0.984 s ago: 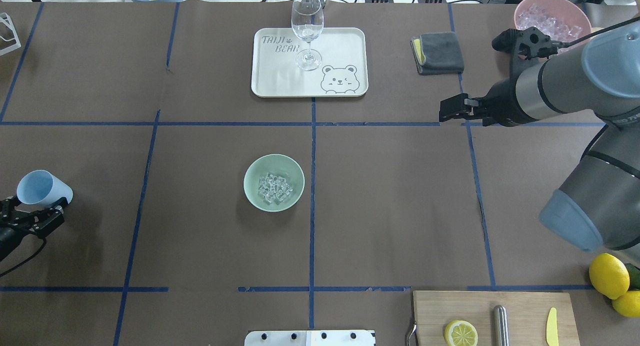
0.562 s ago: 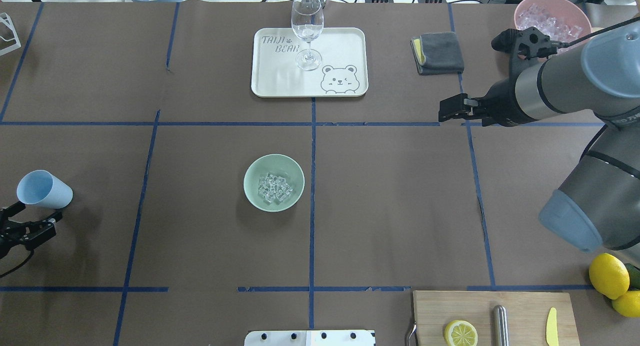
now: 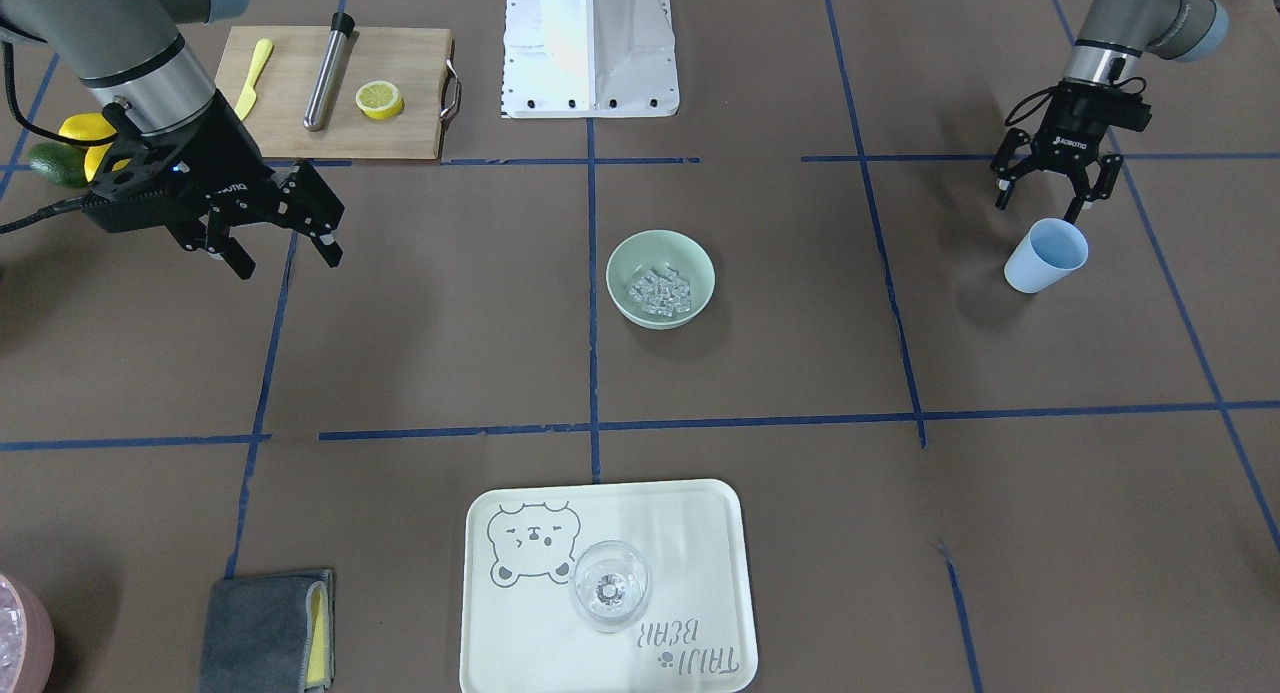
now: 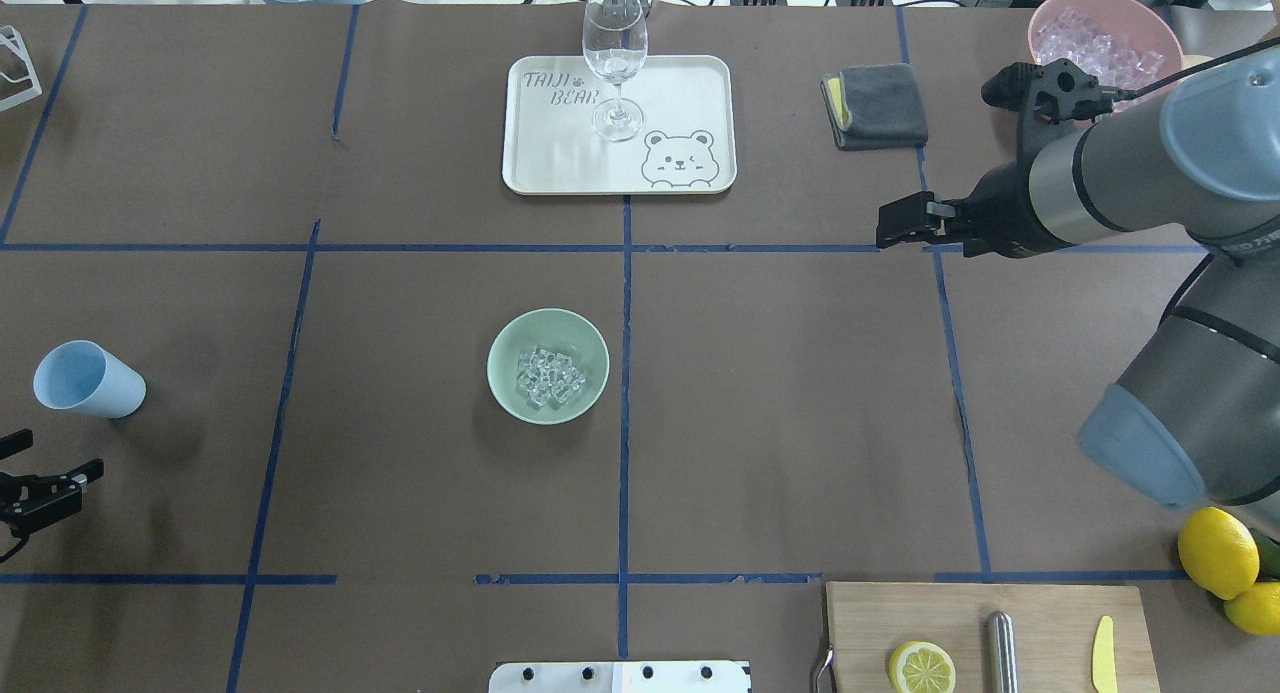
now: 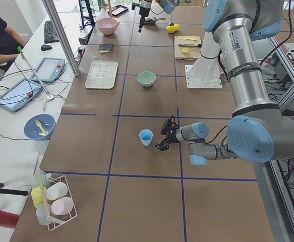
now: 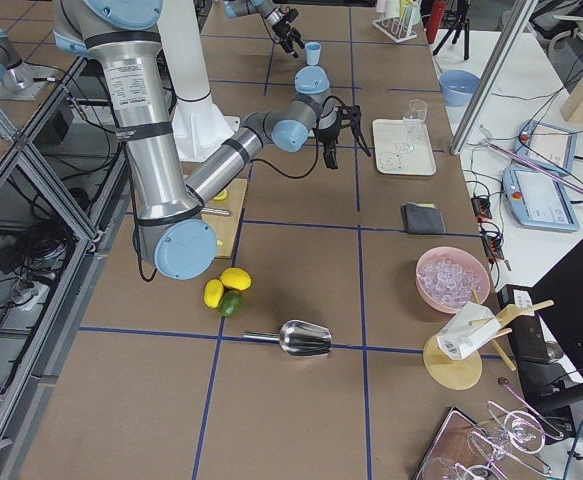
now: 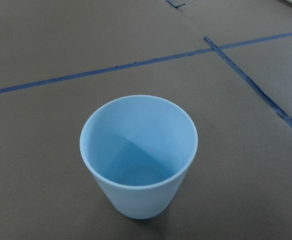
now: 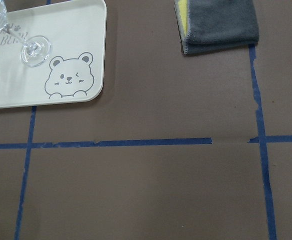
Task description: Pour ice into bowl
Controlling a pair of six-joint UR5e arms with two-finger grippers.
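Ice (image 4: 548, 377) is found in bowl (image 4: 497, 357); pouring is judged done. Left gripper (image 3: 1040, 205) and right gripper (image 3: 288, 263) fingers are parted, empty; withdrawal is called for.

My left claw (image 3: 1040, 201) and right claw (image 3: 290, 261) are black. Under them, brown paper (image 4: 800, 393) gridded with blue tape (image 4: 624, 473). The bowl (image 4: 499, 358) is pale mint, the ice (image 4: 548, 375) clear and glassy, the cup (image 4: 88, 379) light blue — and the cream tray (image 4: 690, 83) carries a grey bear (image 4: 677, 158) outline.
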